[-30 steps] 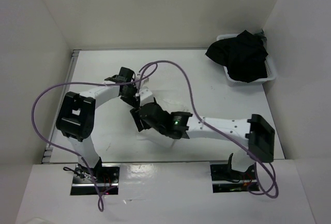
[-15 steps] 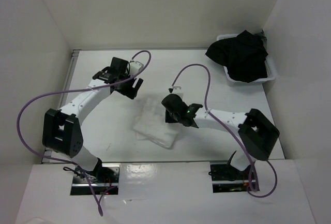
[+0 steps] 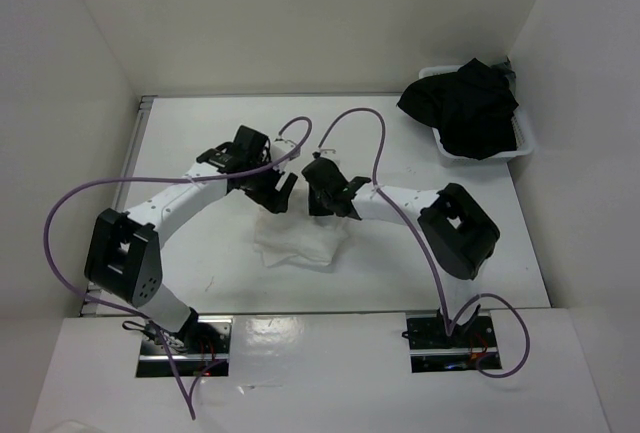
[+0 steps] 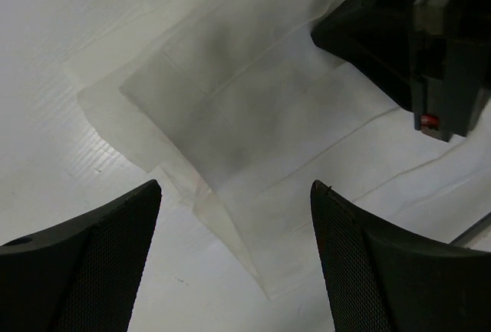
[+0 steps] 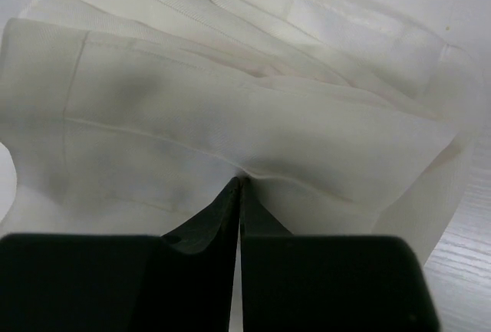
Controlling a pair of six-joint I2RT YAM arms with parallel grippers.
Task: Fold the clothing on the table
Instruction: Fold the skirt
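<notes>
My left arm reaches from its base out over the tabletop (image 3: pixel 200 143), elbow low at the left and forearm angled toward the centre. My left end effector (image 3: pixel 276 189) hangs above the far edge of the clothing (image 3: pixel 296 245), its fingers (image 4: pixel 100 259) spread wide with nothing between them. In the left wrist view the white clothing (image 4: pixel 253 133) lies flat under the left end effector (image 4: pixel 235 188) in several overlapping layers.

My right arm bends sharply at the elbow on the right, and its forearm runs left toward the middle. My right end effector (image 3: pixel 324 193) sits just beside the left one, at the far right edge of the clothing. Its fingers (image 5: pixel 230 209) are pressed together, pinching a fold of the clothing (image 5: pixel 230 110) whose layers bunch up in front of them.

Half a second ago my left end effector stood farther back and to the left, clear of the clothing; it has since swung in over it. My right elbow has drawn in and my right end effector has moved back and left. The clothing lay then as a slanted rectangle; now it looks more gathered.

A black garment (image 3: pixel 465 108) fills the bin (image 3: pixel 524 143) in the far right corner, unchanged.
</notes>
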